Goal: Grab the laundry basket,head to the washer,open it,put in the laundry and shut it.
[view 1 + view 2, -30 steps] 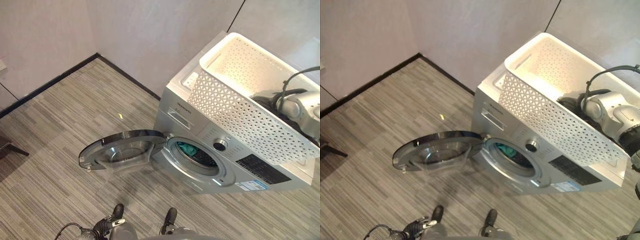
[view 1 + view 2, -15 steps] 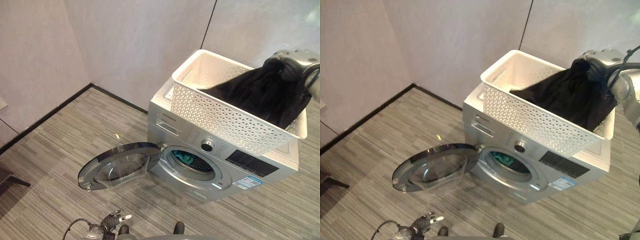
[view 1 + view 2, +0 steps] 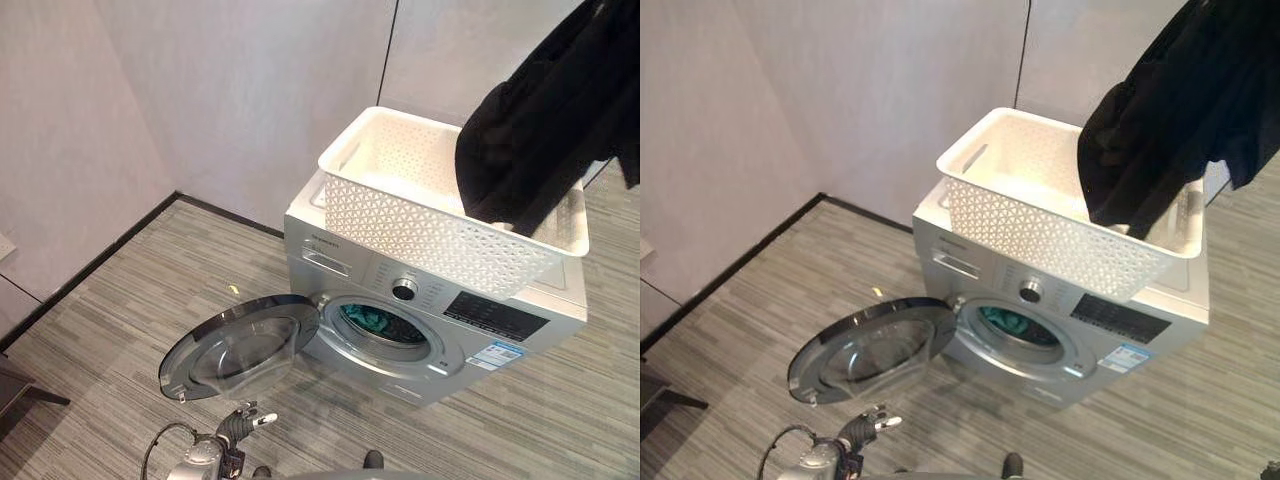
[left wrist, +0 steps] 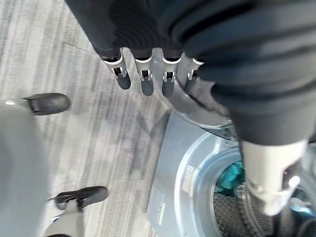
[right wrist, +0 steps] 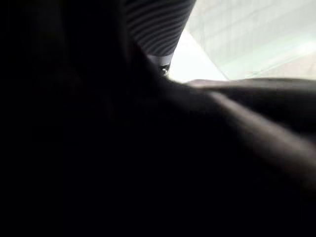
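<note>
- Grey striped floor (image 3: 120, 330), pale walls (image 3: 250, 90) meeting in a corner.
- Left hand (image 3: 243, 421): low, nearest, fingers (image 4: 143, 74) straight, holding nothing.
- Washer door (image 3: 240, 345): swung fully open.
- Washer (image 3: 420, 320): drum holds a teal garment (image 3: 368, 319).
- Laundry basket (image 3: 420, 225): atop the washer, apparently empty.
- Black garment (image 3: 545, 130): lifted above the basket; held in the right hand.
- Step: loading. Next, lower the garment into the drum.

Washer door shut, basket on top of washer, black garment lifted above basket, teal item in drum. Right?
Not quite: the washer door is swung open, as the left eye view shows. The rest holds: basket on top of the washer, black garment hanging above it, teal item in the drum.
</note>
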